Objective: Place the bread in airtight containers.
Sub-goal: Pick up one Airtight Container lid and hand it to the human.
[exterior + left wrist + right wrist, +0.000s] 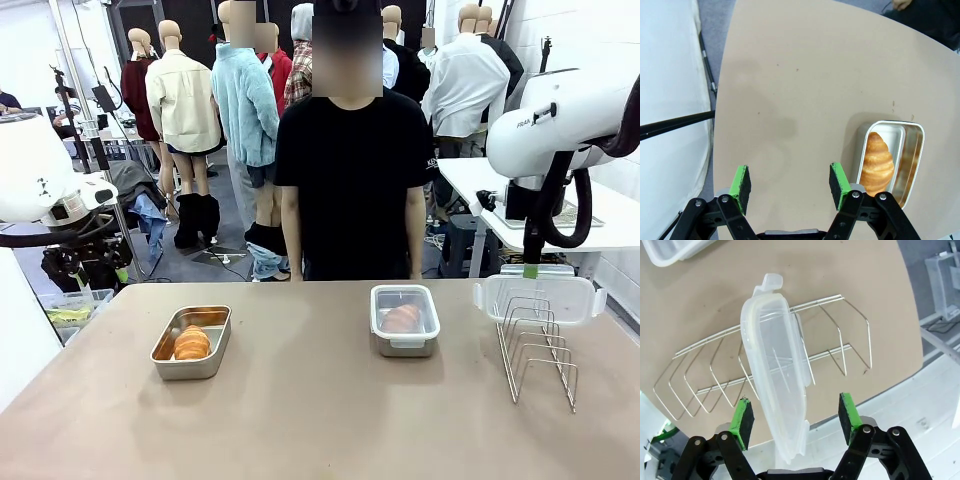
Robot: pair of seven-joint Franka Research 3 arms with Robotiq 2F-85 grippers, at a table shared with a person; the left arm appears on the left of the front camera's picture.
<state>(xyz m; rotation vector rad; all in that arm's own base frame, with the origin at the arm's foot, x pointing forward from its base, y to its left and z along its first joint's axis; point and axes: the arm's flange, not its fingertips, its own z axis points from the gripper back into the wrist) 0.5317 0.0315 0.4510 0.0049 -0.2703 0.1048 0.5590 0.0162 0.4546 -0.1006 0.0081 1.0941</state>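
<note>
I'm on the lidding step: both grippers, left gripper [790, 186] and right gripper [796, 419], gape empty; next, right grasps the racked lid [776, 375] for the left tin [192, 342].

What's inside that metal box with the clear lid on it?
A croissant shows through the lidded tin's clear lid. The tin's bottom beneath it is covered.

Legible text was scarce. The white housing of the right arm [560, 115] in the front view carried a small dark brand mark, reading roughly "FRANKA", letters barely resolved. The person's black T-shirt [350, 180] bore a small white print on one sleeve edge, too small to read. Both wrist views showed no readable text, labels or numbers.
</note>
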